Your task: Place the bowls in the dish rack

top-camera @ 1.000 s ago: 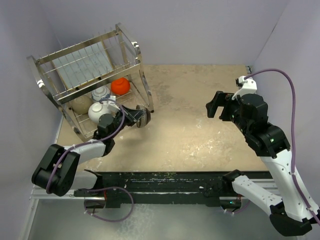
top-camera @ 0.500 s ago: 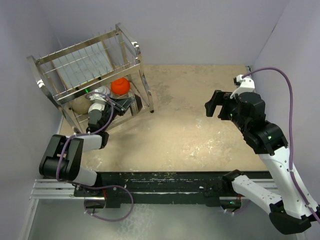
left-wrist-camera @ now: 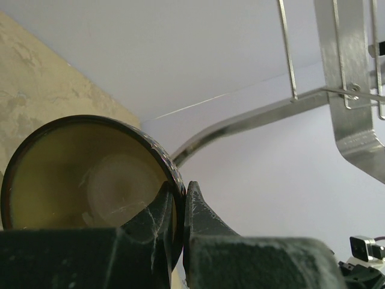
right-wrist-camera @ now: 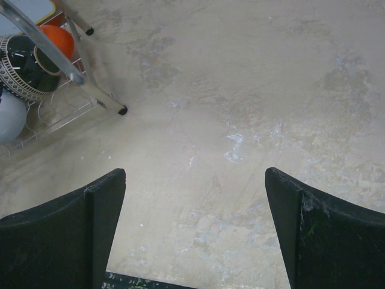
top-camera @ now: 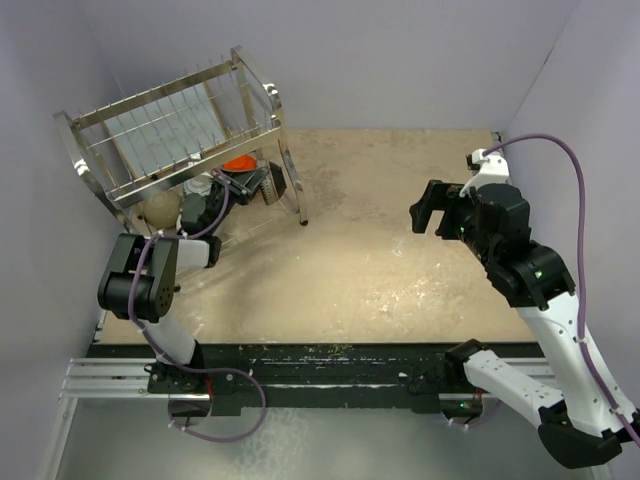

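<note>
L fingers [left-wrist-camera: 191, 203], black w/ scuffed, gritty-looking tips, are pinched nearly together on the thin rim of the dark brown bowl [left-wrist-camera: 90, 180], one finger inside, one outside, bowl wall between. Bowl is round & glossy, olive-pale inside w/ a lighter circle at the bottom. From above, fingers & bowl are in the lower tier of the dish rack [top-camera: 275, 110], just beside the orange-red bowl [top-camera: 238, 162], which is smooth & plain. Beige bowl [top-camera: 160, 210] sits at the rack's near-left end, partly behind wires. Rack is shiny metal: flat bars for the frame, thin straight wires for the grid, pale rectangular tray [top-camera: 165, 125] in the upper tier. It stands at the table's far-left corner. R fingers [top-camera: 428, 213], matte black wedges, are spread wide w/ nothing between them, only bare table [right-wrist-camera: 252, 90] below, well apart from the rack on the right side. Table top is beige, mottled, w/ pale chalky scuffs. R wrist view also catches a rack leg [right-wrist-camera: 96, 96] w/ a black foot & a rounded white bowl [right-wrist-camera: 8, 117] in the lower tier.
</note>
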{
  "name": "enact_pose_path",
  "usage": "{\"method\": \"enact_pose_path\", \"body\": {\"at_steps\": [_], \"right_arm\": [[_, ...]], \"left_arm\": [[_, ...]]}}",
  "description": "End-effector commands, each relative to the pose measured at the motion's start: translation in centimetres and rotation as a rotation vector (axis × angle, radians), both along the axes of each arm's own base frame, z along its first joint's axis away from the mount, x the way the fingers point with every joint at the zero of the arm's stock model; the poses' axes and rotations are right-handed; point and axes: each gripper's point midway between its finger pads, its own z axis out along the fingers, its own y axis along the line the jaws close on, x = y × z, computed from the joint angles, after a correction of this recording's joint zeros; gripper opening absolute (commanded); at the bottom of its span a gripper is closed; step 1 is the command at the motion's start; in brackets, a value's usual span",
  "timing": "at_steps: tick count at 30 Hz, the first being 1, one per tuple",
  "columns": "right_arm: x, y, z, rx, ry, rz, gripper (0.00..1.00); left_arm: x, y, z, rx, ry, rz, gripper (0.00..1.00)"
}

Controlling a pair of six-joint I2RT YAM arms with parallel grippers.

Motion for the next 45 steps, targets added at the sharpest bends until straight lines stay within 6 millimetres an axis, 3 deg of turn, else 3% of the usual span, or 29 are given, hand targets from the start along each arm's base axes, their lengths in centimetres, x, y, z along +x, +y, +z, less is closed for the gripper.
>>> {"method": "enact_pose_path", "body": {"at_steps": [1, 28, 36, 45], "right_arm": [[0.8, -0.2, 1.4, -0.006, -0.055, -0.014, 0.99], [1.7, 0.4, 0.5, -0.007, -0.042, 0.009, 0.99], [1.8, 0.6, -0.3, -0.005, -0.028, 0.017, 0.99], [1.8, 0.8, -0.8, 0.001, -0.015, 0.022, 0.99]], "left_arm": [[0.9, 1.1, 3.2, -0.054, -0.130, 0.020, 0.00], [4.4, 3.2, -2.3, -0.082, -0.063, 0.077, 0.00], [3.5, 5.0, -5.5, -0.067, 0.010, 0.146, 0.00], [2.0, 7.7, -8.5, -0.023, 0.094, 0.219, 0.10]]}}
